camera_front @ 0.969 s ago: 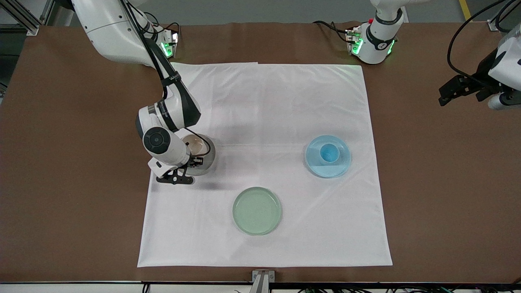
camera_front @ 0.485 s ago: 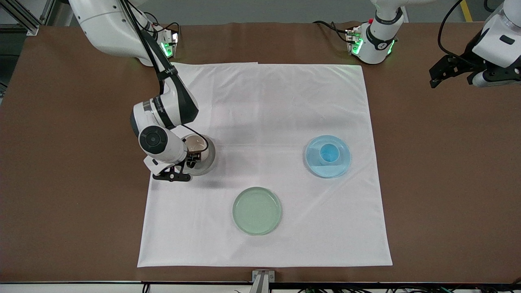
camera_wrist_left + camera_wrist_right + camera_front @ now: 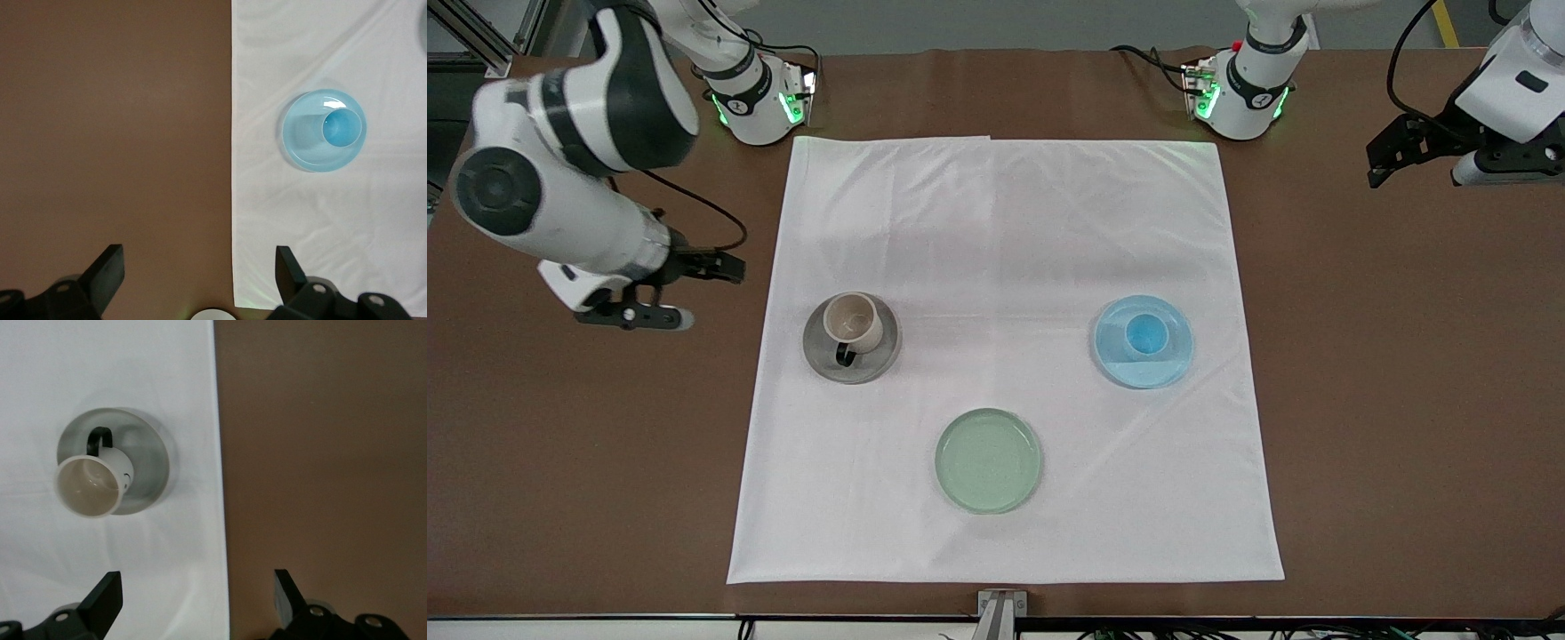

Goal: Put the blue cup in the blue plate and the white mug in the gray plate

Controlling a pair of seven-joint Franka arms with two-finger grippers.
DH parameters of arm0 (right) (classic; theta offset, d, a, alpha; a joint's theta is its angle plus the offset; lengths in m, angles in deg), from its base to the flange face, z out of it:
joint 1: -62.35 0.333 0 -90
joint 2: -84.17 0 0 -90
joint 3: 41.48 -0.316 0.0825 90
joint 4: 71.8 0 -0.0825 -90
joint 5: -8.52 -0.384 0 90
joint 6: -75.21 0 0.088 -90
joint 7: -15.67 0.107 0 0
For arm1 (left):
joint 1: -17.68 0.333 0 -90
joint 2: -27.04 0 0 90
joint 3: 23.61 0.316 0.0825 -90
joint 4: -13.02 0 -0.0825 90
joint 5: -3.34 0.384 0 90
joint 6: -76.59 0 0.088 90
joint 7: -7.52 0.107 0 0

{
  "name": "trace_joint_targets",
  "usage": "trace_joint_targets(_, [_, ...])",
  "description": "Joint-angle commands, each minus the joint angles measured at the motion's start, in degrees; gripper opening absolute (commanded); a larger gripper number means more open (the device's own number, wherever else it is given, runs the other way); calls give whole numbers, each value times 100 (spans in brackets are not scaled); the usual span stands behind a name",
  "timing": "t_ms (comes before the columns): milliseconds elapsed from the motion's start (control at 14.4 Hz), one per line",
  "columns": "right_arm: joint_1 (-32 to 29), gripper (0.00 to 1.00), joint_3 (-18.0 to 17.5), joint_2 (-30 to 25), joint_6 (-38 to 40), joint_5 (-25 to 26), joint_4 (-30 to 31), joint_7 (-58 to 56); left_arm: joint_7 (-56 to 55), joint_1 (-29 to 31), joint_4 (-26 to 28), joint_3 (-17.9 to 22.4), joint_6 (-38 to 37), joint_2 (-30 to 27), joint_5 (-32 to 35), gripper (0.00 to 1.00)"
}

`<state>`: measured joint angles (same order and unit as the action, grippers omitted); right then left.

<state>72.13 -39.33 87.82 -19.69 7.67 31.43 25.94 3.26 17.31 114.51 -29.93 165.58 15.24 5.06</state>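
The white mug (image 3: 852,324) stands upright on the gray plate (image 3: 881,359), its dark handle toward the front camera. The blue cup (image 3: 1145,334) stands in the blue plate (image 3: 1176,356). My right gripper (image 3: 703,292) is open and empty, up over the bare brown table beside the cloth at the right arm's end. In the right wrist view the open gripper (image 3: 197,581) looks down on the mug (image 3: 90,487) and gray plate (image 3: 148,459). My left gripper (image 3: 1416,178) is open and empty over the table's left-arm end. The left wrist view shows the gripper (image 3: 199,257), cup (image 3: 343,128) and blue plate (image 3: 300,143).
A pale green plate (image 3: 988,460) lies empty on the white cloth (image 3: 1005,222), nearer the front camera than the other two plates. The brown table (image 3: 1405,400) surrounds the cloth. The arm bases stand along the table's back edge.
My right gripper has let go of the white mug, risen and swung off the cloth toward the right arm's end. The mug stays on the gray plate. The left arm barely moved.
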Motion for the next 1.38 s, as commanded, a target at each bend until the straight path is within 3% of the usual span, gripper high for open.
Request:
trace_joint_targets(0, [-782, 100, -92, -506, -151, -39, 496, -979, 128, -34, 64, 26, 40, -68, -102, 100])
trace_joint_targets(138, [-1126, 100, -92, -533, -169, -39, 356, -1473, 137, -42, 55, 26, 49, -60, -102, 100])
trace_joint_targets(346, [-1145, 100, -92, -506, -169, -30, -91, -1484, 137, -16, 20, 35, 58, -51, -102, 100])
trace_joint_targets(762, [-1154, 100, -84, -330, 165, 40, -1498, -1475, 15, -7, -112, 79, 49, 55, -171, 100])
trace_joint_targets(1315, [-1145, 100, -84, -330, 157, 32, -1693, -1492, 5, -25, -551, 79, 40, 494, -269, 100])
